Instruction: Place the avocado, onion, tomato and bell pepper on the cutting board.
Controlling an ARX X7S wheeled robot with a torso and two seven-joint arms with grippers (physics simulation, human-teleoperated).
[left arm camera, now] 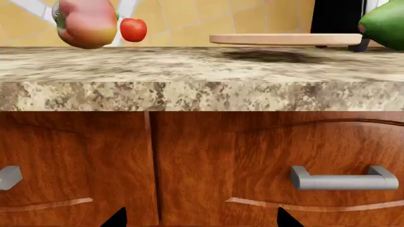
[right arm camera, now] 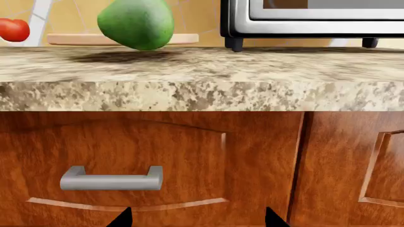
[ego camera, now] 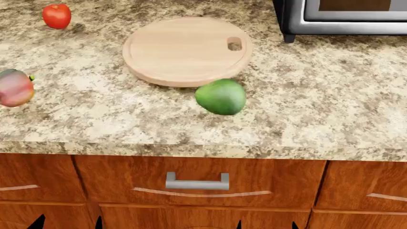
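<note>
The round light-wood cutting board (ego camera: 178, 50) hovers just above the counter with nothing on it. The green avocado (ego camera: 220, 96) sits just in front of it, near its front edge. The red tomato (ego camera: 56, 15) is at the far left back. The mottled bell pepper (ego camera: 14, 87) sits at the left edge of the head view. The onion is out of view. My left gripper (ego camera: 66, 223) and right gripper (ego camera: 266, 224) hang low in front of the cabinet drawers, below counter height, both open and empty. In the left wrist view I see the pepper (left arm camera: 86, 22), tomato (left arm camera: 133, 29), board (left arm camera: 284, 39) and avocado (left arm camera: 385, 23). The right wrist view shows the avocado (right arm camera: 136, 22).
A steel microwave (ego camera: 343, 16) stands at the back right, and also shows in the right wrist view (right arm camera: 312, 19). The granite counter edge (ego camera: 190, 150) overhangs wooden drawers with a metal handle (ego camera: 197, 182).
</note>
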